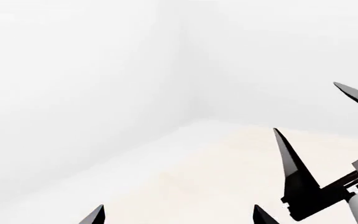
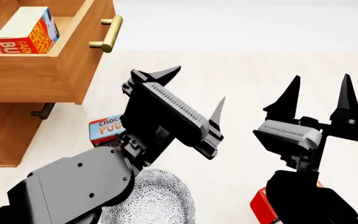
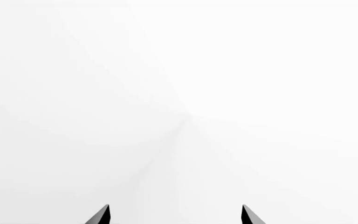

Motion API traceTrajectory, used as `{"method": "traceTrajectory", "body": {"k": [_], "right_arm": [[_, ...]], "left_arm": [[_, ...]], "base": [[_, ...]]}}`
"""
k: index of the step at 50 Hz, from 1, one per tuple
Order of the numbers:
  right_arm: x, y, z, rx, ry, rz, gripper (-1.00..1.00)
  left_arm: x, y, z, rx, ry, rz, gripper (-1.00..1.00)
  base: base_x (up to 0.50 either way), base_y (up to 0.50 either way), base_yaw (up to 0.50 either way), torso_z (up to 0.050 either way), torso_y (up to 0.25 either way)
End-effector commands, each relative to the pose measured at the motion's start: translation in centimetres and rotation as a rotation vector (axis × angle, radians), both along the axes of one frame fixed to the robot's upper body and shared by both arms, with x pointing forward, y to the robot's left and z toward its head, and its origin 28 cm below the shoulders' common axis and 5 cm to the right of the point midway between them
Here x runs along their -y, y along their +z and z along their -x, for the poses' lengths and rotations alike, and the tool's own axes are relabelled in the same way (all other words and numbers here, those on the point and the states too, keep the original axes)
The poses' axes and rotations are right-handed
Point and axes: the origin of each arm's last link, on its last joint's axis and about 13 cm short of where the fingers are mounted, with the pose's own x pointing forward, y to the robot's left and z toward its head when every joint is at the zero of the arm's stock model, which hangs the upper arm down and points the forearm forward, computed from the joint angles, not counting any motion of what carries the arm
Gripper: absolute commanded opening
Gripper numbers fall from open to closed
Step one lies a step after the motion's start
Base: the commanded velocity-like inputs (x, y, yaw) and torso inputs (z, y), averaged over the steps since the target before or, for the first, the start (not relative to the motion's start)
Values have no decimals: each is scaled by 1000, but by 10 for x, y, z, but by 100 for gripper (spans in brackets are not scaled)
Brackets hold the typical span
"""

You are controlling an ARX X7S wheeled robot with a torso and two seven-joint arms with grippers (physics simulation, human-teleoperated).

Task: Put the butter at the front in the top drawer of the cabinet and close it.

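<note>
Head view: your red-and-orange "FARM FRESH BUTTER" carton (image 2: 28, 31) already lies inside the light-brown wooden top drawer (image 2: 39, 74) of the two-drawer wooden cabinet (image 2: 5, 135), well behind the drawer's front panel. That part looks done. The drawer stands pulled out, its brass bar handle (image 2: 106, 32) projecting clear of the cabinet, so the closing push is what's left for you.

Carton lies flat on the drawer floor, pale face up, lettered side facing the camera. Its long axis seems to run roughly across the drawer, along the front panel, angled slightly; partly cropped, so hold that loosely.

Below the drawer front, a brown-and-blue pudding box (image 2: 106, 129) sits on the floor beside the cabinet. A second red carton corner (image 2: 261, 206) peeks from behind your right arm.

Left gripper (image 2: 195, 95): jaws spread, nothing between them. Right gripper (image 2: 320, 95): jaws spread, empty too. Both hover well apart from the handle.
</note>
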Motion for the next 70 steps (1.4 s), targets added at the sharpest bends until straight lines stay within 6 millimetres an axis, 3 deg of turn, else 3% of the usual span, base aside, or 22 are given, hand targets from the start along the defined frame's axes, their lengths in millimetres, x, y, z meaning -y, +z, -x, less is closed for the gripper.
{"method": "traceTrajectory", "body": {"k": [1,22,70], "right_arm": [[0,-2,1,-4,-2,-4,100],[1,-4,1,-4,-3,-11,100],[-2,-7,-5,-16,10,-15,100]], "left_arm": [[0,-12,-29,-81,69,-13,100],[-9,-21,-54,-140,198,-28,100],[-30,-14,-53,-98,267,-76,100]], "base": [[0,0,0,0,0],[0,0,0,0,0],[0,0,0,0,0]]}}
